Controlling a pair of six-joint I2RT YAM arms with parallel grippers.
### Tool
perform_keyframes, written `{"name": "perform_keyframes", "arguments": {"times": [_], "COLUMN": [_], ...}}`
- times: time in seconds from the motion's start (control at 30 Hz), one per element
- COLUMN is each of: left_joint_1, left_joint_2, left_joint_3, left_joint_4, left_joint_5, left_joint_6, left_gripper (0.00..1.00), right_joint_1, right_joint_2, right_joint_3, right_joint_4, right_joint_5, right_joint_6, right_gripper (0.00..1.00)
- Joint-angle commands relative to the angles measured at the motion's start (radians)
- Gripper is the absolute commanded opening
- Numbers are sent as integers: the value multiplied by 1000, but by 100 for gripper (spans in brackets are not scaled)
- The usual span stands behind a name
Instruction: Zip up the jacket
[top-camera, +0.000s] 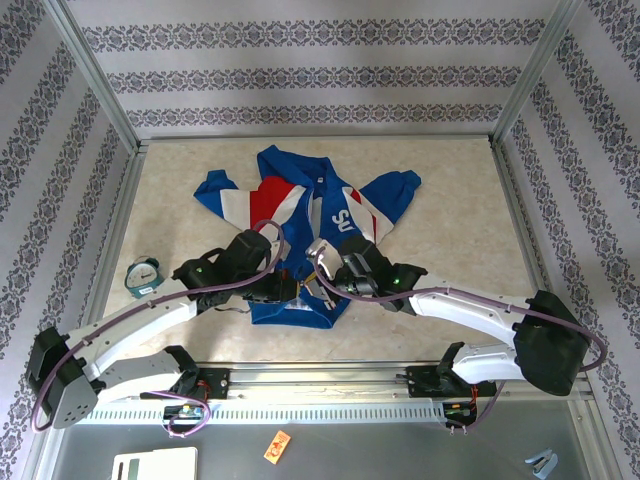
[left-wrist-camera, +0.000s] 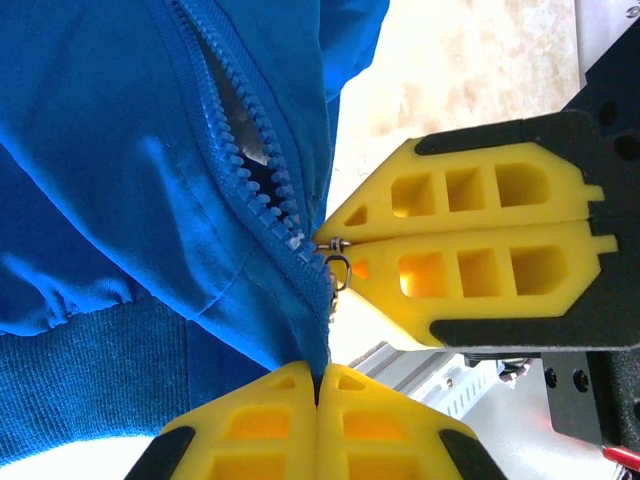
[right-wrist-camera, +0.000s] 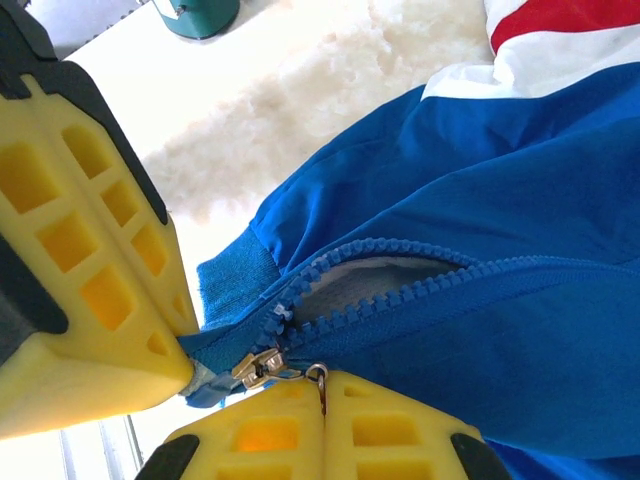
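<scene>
Clamped on the hem (left-wrist-camera: 100, 385) of the jacket (top-camera: 300, 205) with the left gripper (left-wrist-camera: 318, 382), pinched on the zipper pull (right-wrist-camera: 317, 377) with the right gripper (right-wrist-camera: 322, 392) just beside. Unzipped from there toward the collar (top-camera: 288, 160), away from both.

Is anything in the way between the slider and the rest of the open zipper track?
Nothing visible does. The right gripper pinches the zipper pull beside the slider; beyond it, the teeth of the jacket lie parted and bare, with no fabric across them.
</scene>
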Motion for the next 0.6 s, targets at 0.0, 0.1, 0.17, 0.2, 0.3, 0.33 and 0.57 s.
{"name": "perform_keyframes", "arguments": {"times": [0.0,0.1,0.17,0.2,0.3,0.33,0.57], "left_joint_1": [-4,-4,-4,-4,-4,-4,-2], "left_joint_2": [-37,-45,-47,-48,-51,-53,-120], "left_joint_3": [-18,-20,-21,-23,-21,-22,-44], "left_joint_4": [-128,-134,-139,-147,-164,-168,-110], "left_joint_5": [78,102,113,116,118,107,9], "left_joint_6": [34,46,57,64,82,87,64], "left_gripper": [0,0,0,0,0,0,35], "right_joint_1": [-60,-70,-74,-74,-76,-76,-63], "right_joint_2": [11,19,26,31,45,49,56], "right_joint_3": [35,53,64,69,84,86,70], "right_joint_4": [-40,-59,-74,-81,-95,-96,-72], "right_joint_5": [121,105,98,94,81,68,-44], "right_joint_6": [-26,-44,-56,-61,-66,-66,-47], "right_gripper": [0,0,0,0,0,0,0]}}
